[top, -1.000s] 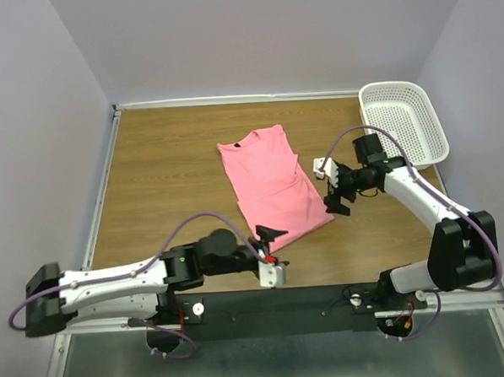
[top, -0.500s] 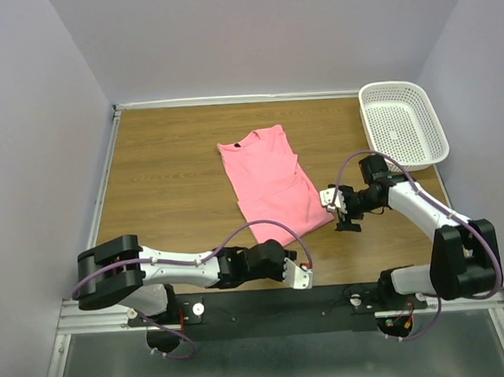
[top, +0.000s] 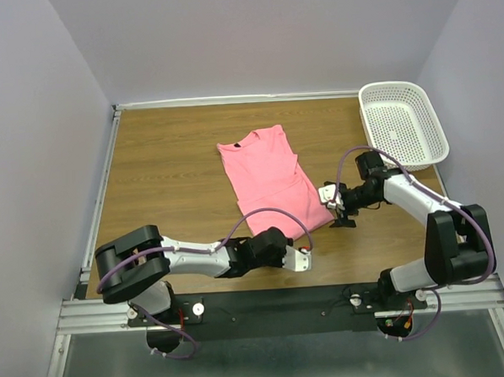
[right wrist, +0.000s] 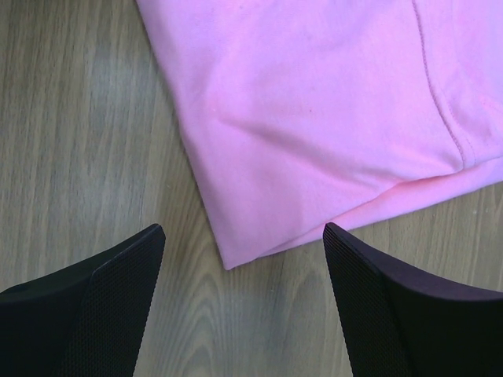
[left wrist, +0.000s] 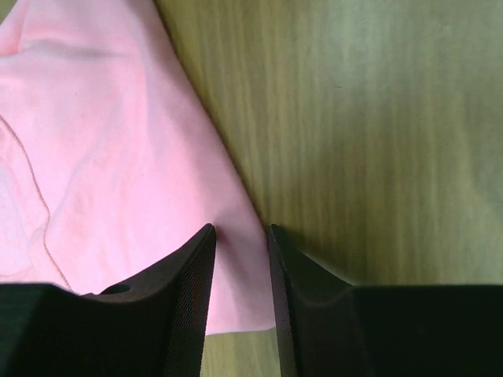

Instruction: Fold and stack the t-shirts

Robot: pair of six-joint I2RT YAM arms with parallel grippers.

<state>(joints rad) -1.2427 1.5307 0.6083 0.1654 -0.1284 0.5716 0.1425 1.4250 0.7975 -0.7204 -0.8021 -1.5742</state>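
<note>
Left wrist view has the left gripper low over a near hem corner of the salmon-pink t-shirt, its fingers set close with a narrow gap astride the cloth's edge; whether they nip it I cannot tell. The right gripper, fingers spread wide, brackets the other hem corner. The shirt lies on the wooden table, its long axis running away from both grippers toward the neck.

t-shirt edge btwn left fingers: grip unclear

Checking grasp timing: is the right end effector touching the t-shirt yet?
Cannot tell. Right wrist view: the open right end effector straddles the t-shirt corner. One fingertip overlaps its edge, height unclear.
</note>
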